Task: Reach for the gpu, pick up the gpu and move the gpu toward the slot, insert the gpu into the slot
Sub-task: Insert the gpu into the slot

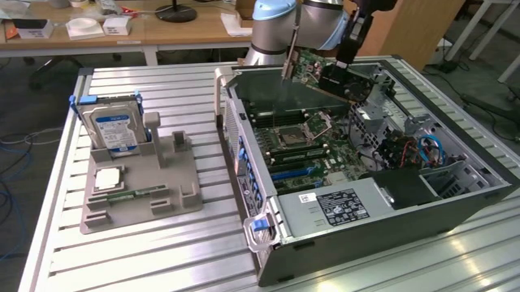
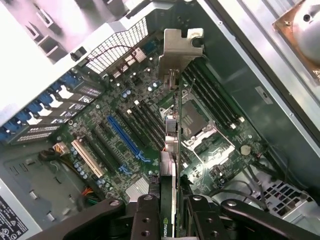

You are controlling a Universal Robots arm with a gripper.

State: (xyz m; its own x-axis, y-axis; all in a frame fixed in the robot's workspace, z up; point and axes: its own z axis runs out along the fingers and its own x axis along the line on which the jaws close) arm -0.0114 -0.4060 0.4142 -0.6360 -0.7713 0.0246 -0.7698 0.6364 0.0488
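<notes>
Silver metal capped the far end of the graphics card (image 2: 170, 145), its bracket (image 2: 177, 47) pointing away from the gripper (image 2: 170, 210). The gripper was clenched on the card's near edge with a finger on each face, probably so the connector edge stayed free to meet a slot. The card hung above the open computer case (image 1: 366, 237) and touched nothing. The green board (image 2: 235, 132) lay beneath the fingertips, and its long slots (image 2: 106, 148) ran below and a little to one side of the card. The wrist view looked down the card's thin edge and showed how it lined up with those strips. The exterior view showed the card tilted and well clear of the board. It also showed a hard drive (image 1: 114, 126) standing in a grey holder (image 1: 154, 194), far from the gripper and outside the case.
</notes>
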